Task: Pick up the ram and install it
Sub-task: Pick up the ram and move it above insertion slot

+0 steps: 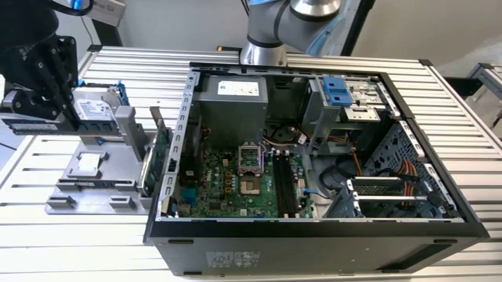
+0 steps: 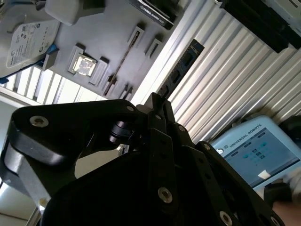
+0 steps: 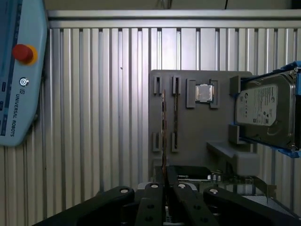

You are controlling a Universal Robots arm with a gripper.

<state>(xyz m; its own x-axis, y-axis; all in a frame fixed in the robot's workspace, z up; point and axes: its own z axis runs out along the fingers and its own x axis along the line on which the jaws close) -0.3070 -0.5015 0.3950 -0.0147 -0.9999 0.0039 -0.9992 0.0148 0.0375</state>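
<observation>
At the exterior view's left, the gripper point(image 1: 41, 111) hangs just beside the hard drive point(image 1: 98, 110), clamped on the ram point(image 1: 27, 126) near the grey tray point(image 1: 94, 182). The open computer case point(image 1: 314, 235) lies to the right. The second wrist view shows the ram point(image 2: 183, 66) by its chip face, jutting from the closed fingertips point(image 2: 157, 117). The first wrist view shows a teach pendant point(image 3: 19, 70), then the ram point(image 3: 163, 132) edge-on, then a processor point(image 3: 203, 92) seated in the tray.
</observation>
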